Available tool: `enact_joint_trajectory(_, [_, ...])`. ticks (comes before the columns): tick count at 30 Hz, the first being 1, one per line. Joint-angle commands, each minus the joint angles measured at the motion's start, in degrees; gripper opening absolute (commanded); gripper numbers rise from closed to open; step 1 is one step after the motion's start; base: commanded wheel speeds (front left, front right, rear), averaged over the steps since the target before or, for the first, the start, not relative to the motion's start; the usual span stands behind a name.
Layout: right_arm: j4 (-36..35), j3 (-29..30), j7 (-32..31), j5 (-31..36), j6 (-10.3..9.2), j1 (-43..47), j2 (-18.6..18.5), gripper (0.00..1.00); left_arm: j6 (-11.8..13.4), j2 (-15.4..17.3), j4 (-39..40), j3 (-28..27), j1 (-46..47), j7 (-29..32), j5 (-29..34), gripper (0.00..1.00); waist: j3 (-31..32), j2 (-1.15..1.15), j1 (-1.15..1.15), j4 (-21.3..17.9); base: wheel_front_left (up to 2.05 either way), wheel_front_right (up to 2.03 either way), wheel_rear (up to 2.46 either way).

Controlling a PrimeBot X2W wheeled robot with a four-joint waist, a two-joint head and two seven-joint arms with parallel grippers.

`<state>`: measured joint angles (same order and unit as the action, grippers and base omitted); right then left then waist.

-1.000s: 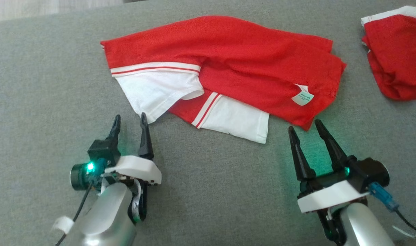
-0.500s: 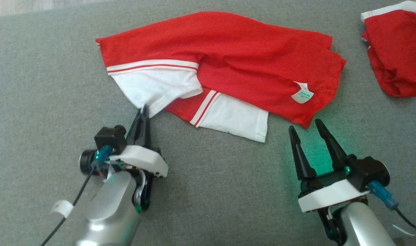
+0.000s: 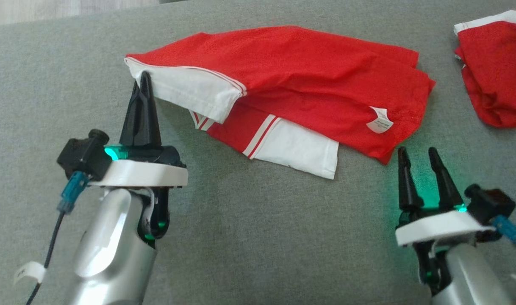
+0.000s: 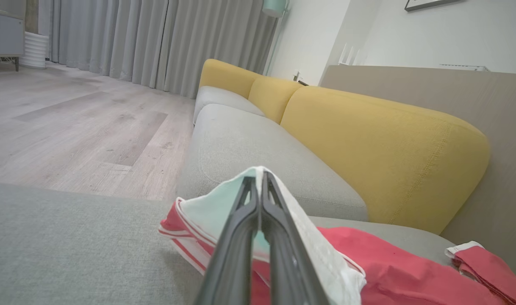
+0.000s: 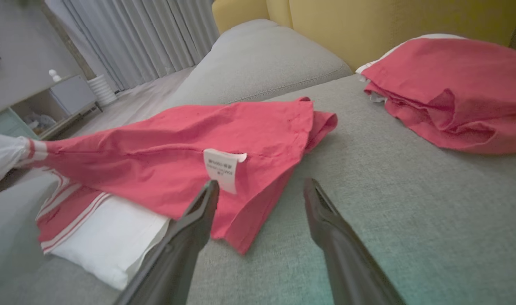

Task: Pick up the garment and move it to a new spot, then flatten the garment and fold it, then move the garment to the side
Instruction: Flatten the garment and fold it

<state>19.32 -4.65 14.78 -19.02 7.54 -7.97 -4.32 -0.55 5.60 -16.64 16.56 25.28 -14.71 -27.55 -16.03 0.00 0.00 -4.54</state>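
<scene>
Left gripper (image 3: 144,78): the fingers (image 3: 140,118) are pressed fully together and pinch the white cuff (image 3: 190,91) of the red-and-white garment (image 3: 309,80). In the left wrist view the white fabric drapes over both sides of the closed tips of the left gripper (image 4: 258,171). The pinched cuff is raised off the grey sofa seat (image 3: 258,237); a shadow lies under it.

Right gripper (image 3: 417,151): the fingers are spread wide and hold nothing. It stands just beside the lower right corner of the garment, apart from the cloth. In the right wrist view the right gripper (image 5: 262,186) points at that red corner and the bare seat fabric next to it.

Garment position: it lies across the middle of the seat, red body (image 5: 177,144) to the far side. A second white cuff (image 3: 298,150) with red and white stripes lies flat on the near side. A white care label (image 3: 379,120) shows near the right end, turned outward.

Other items: a second red garment (image 3: 495,76), crumpled, lies well apart at the far right of the seat. Yellow back cushions (image 4: 368,140) stand beyond it. A wood floor (image 4: 71,127) and grey curtains (image 4: 156,38) show in the left wrist view.
</scene>
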Motion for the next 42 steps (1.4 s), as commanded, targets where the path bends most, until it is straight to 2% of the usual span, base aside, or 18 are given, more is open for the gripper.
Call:
enact_joint_trajectory(1, [-0.07, -1.34, 0.22, -2.51, -0.05, -2.90, -1.51, 1.00, -0.10, 1.62, 2.53, -1.89, 0.68, 0.03, 0.50, 0.00, 0.08, 0.00, 0.00, 0.14, 0.00, 0.00, 0.00])
enact_joint_trajectory(9, [6.59, -4.89, -7.23, -18.38, -0.05, -10.91, -10.52, 1.00, -0.08, 2.15, 4.14, -1.00, 0.57, 1.30, 0.49, 0.00, -0.30, 0.00, 0.00, 1.15, 0.00, 0.00, 0.00])
enact_joint_trajectory(12, [7.26, -6.91, -9.54, -23.92, -0.05, -12.46, -12.26, 1.00, -0.13, 1.98, 4.39, -0.64, 0.77, 1.41, 0.37, 0.00, -0.66, 0.00, 0.00, 1.74, 0.00, 0.00, 0.00])
enact_joint_trajectory(18, [8.40, -10.49, -10.76, -28.08, -0.05, -13.34, -14.32, 1.00, -0.24, 1.93, 4.52, -0.26, 1.09, 1.44, 0.20, 0.00, -1.32, 0.00, 0.00, 2.55, 0.00, 0.00, 0.00])
enact_joint_trajectory(19, [8.52, -11.10, -10.64, -28.71, -0.05, -13.40, -14.55, 0.93, -0.24, 1.96, 4.55, -0.25, 1.10, 1.44, 0.15, 0.00, -1.41, 0.00, 0.00, 2.67, 0.00, 0.00, 0.00])
enact_joint_trajectory(20, [8.71, -11.61, -10.41, -29.25, -0.05, -13.43, -14.78, 0.78, -0.21, 2.01, 4.57, -0.27, 1.10, 1.43, 0.09, 0.00, -1.46, 0.00, 0.00, 2.75, 0.00, 0.00, 0.00])
enact_joint_trajectory(22, [9.10, -12.61, -9.85, -30.02, -0.05, -13.58, -15.26, 0.35, -0.12, 2.09, 4.58, -0.27, 1.08, 1.48, -0.01, 0.00, -1.54, 0.00, 0.00, 2.89, 0.00, 0.00, 0.00])
enact_joint_trajectory(23, [9.45, -13.37, -8.97, -30.77, -0.05, -13.86, -15.64, 0.00, -0.06, 2.17, 4.58, -0.28, 1.08, 1.48, -0.12, 0.00, -1.58, 0.00, 0.00, 3.00, 0.00, 0.00, 0.00])
enact_joint_trajectory(29, [9.43, -16.16, -6.08, -32.07, -0.05, -15.22, -17.19, 0.00, -0.20, 2.38, 4.70, -0.95, 1.35, 1.32, -1.10, 0.00, -1.12, 0.00, 0.00, 3.19, 0.00, 0.00, 0.00])
enact_joint_trajectory(33, [7.54, -16.01, -2.50, -32.84, -0.05, -16.81, -19.43, 0.00, -2.01, 2.76, 6.20, -2.38, 2.63, 0.88, -3.09, 0.00, 0.79, 0.00, 0.00, 3.12, 0.00, 0.00, 0.00])
enact_joint_trajectory(36, [3.65, -14.94, -1.22, -33.84, -0.05, -18.48, -22.29, 0.00, -3.52, 3.91, 8.16, -3.71, 5.19, 1.79, -5.43, 0.00, 3.40, 0.00, 0.00, 3.00, 0.00, 0.00, 0.00])
enact_joint_trajectory(42, [-6.52, -12.90, -1.42, -34.99, -0.05, -22.00, -30.56, 0.00, -4.68, 6.72, 14.04, -6.97, 14.35, 9.37, -11.90, 0.00, 9.22, 0.00, 0.00, 2.66, 0.00, 0.00, 0.00])
